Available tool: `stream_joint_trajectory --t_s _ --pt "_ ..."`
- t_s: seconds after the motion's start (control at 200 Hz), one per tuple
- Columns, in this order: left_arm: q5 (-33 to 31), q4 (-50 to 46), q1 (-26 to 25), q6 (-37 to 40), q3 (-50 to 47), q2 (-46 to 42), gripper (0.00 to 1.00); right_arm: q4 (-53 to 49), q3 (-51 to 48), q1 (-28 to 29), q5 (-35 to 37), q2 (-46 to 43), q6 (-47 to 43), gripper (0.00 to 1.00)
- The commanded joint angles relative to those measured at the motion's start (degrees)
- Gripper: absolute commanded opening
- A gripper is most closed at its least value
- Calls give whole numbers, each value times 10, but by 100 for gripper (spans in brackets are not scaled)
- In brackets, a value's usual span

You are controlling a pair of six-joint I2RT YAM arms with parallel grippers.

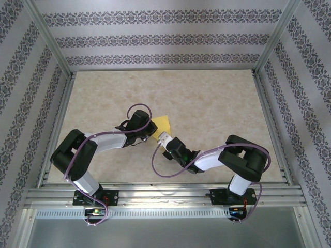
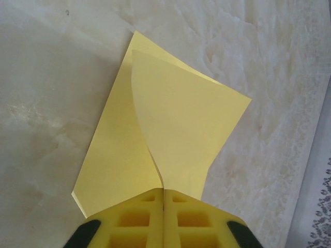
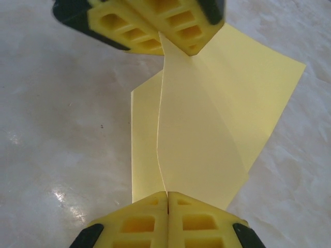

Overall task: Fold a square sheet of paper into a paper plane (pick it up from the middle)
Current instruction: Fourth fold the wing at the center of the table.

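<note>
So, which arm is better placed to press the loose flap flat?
Right, narrowly. Left gripper and right gripper both pinch the flap along its free edge; the flap opens toward the right arm's side.

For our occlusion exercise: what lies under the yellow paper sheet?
The marbled tabletop shows around the square sheet of paper and presumably continues beneath. The patch directly under the sheet is covered, so nothing there can be confirmed.
</note>
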Motion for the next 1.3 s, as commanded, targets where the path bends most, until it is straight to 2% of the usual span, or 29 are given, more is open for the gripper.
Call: stream_joint_trajectory --t_s 0.0,0.14,0.26,0.41,0.515,0.764,0.849,0.939,1.079,1.299 --pt "-1 -3 -6 11 8 -7 24 14 -6 -14 -24 -11 2 0" --pt "-8 -44 2 32 19 -13 44 33 -24 -26 -56 -23 -8 0" --pt "14 -41 23 34 11 -10 50 42 -40 -49 -107 -38 -14 0" --pt "54 -38 37 46 24 9 50 47 -49 -71 -136 -50 -13 0" --pt "66 -33 39 44 31 21 47 47 -48 -75 -154 -49 -13 0" --pt "72 -39 41 42 37 28 31 45 -50 -76 -147 -39 -19 2" --pt "72 -39 41 41 37 24 24 37 -50 -76 -143 -38 -22 5" --pt "71 -33 42 41 35 21 11 36 -52 -76 -139 -36 -25 6" --pt "77 -34 43 39 36 22 6 30 -48 -76 -141 -30 -25 12" --pt "80 -22 43 30 31 22 4 30 -43 -76 -140 -27 -19 11"
